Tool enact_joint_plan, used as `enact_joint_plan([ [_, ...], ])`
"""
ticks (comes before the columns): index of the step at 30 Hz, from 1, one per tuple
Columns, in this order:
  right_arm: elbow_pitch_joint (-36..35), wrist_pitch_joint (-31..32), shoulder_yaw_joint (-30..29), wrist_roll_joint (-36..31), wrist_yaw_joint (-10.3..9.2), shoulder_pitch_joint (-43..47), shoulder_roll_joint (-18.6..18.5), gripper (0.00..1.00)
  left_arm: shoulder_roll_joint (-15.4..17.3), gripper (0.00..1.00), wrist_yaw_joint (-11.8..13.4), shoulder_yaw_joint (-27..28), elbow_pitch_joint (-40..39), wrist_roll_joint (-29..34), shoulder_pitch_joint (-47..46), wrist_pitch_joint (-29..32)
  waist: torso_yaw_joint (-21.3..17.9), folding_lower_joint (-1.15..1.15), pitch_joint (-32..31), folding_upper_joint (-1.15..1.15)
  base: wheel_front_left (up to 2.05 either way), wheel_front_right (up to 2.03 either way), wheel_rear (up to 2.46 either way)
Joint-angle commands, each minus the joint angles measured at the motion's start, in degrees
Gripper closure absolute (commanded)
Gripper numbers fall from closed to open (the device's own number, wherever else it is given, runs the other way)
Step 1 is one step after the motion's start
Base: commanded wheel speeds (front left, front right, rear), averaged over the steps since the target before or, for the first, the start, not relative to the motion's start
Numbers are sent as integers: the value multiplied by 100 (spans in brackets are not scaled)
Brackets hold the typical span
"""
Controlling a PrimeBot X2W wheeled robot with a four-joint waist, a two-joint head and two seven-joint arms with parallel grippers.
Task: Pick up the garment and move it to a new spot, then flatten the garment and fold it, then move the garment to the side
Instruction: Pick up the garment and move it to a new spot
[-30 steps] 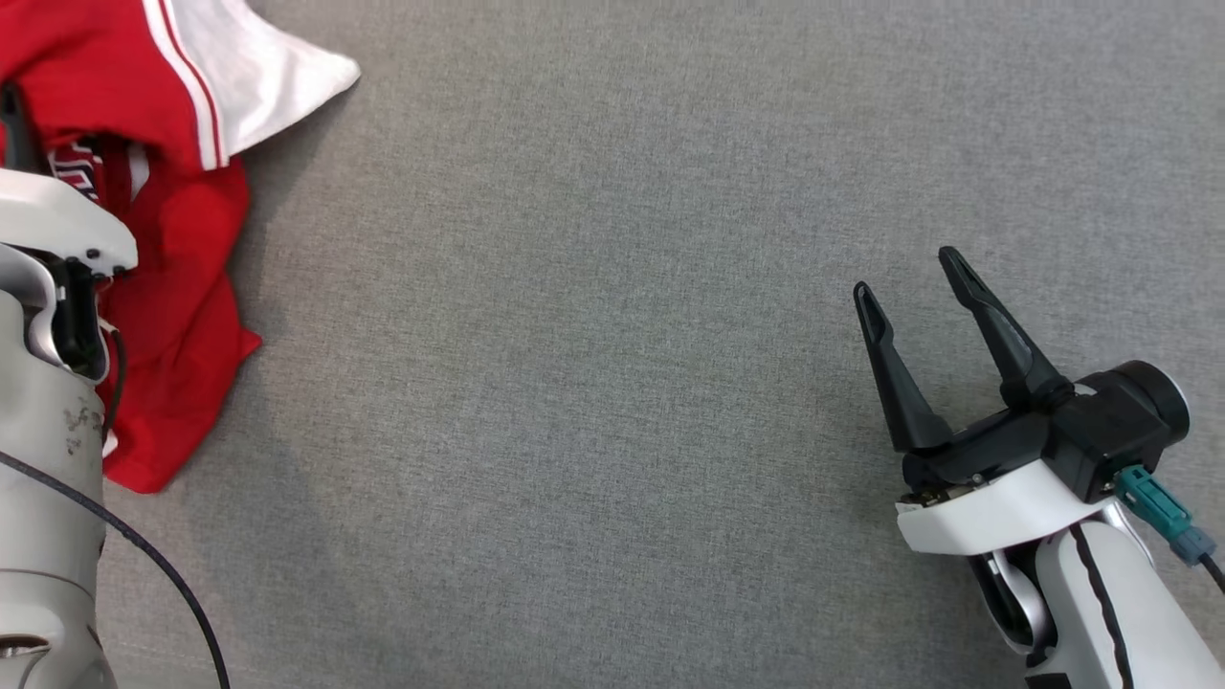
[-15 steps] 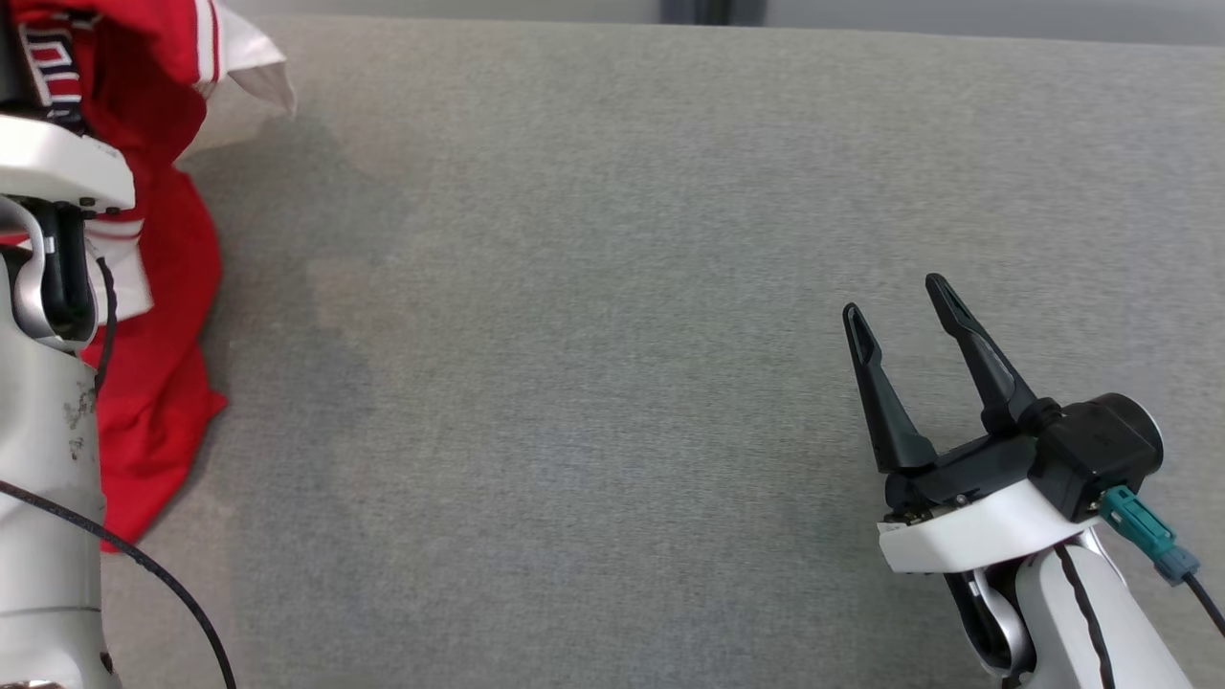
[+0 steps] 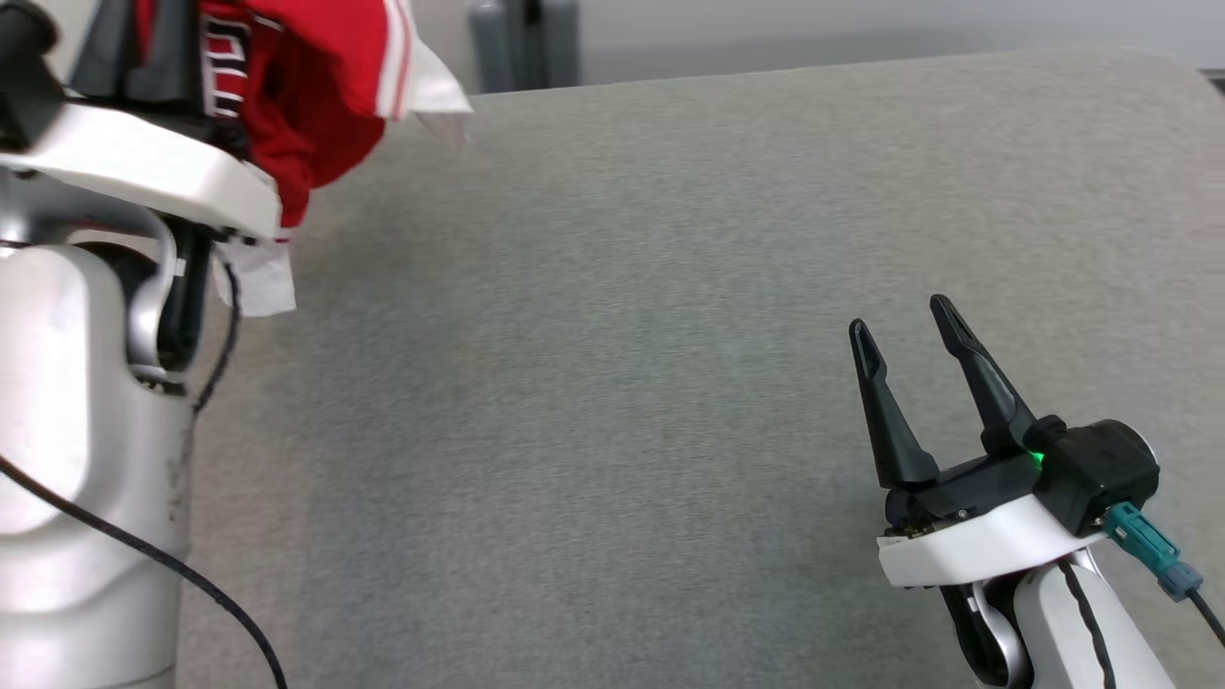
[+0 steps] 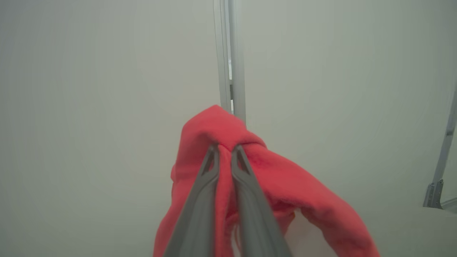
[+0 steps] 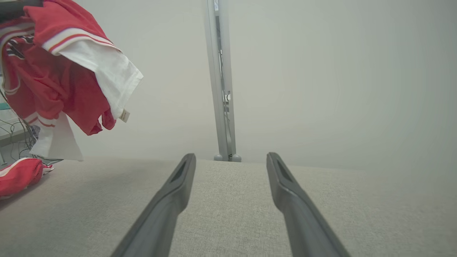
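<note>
High at the robot's left, the left gripper is clamped on a fold of the red garment, which hangs lengthwise down, clear of the grey table. Far across, the right gripper gapes empty. The red heap on the table is a separate piece, apart from the garment.

left fingers pinched nearly together, arm high; right fingers spread wide, low

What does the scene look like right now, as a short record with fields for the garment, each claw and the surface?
garment: red with white trim, bunched, hanging from the left claw
left claw: shut on a red fold of the garment, raised
right claw: open, empty, over the surface
surface: grey woven fabric
</note>
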Motion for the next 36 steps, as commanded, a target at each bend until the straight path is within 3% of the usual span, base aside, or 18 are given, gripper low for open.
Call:
enact_joint_plan([
  [1, -8, -30, -40, 27, 0, 38, -13, 0, -18, 100, -26, -61, -76, 22, 66, 37, -280, 0, -58, 0, 0, 0, 0],
  [16, -61, -30, -67, 243, 0, 217, -9, 0, -528, 100, -247, -1156, 199, 106, 398, 170, -1200, 0, -110, 0, 0, 0, 0],
  [23, -121, -30, -76, 269, 0, 218, -9, 0, -614, 100, -266, -1501, 659, 164, 688, 6, -1252, 0, 38, 0, 0, 0, 0],
  [34, -133, -30, -93, 183, 0, 108, -9, 0, -711, 100, 15, -1618, 1919, 182, 1219, -758, -1030, 0, 268, 0, 0, 0, 0],
  [35, -128, -30, -67, 180, 0, 92, -9, 0, -730, 80, 6, -1600, 2021, 102, 1224, -785, -1006, 0, 262, 0, 0, 0, 0],
  [36, -123, -30, -42, 176, 0, 89, -9, 0, -749, 53, -34, -1591, 2100, 25, 1215, -806, -974, 0, 247, 0, 0, 0, 0],
])
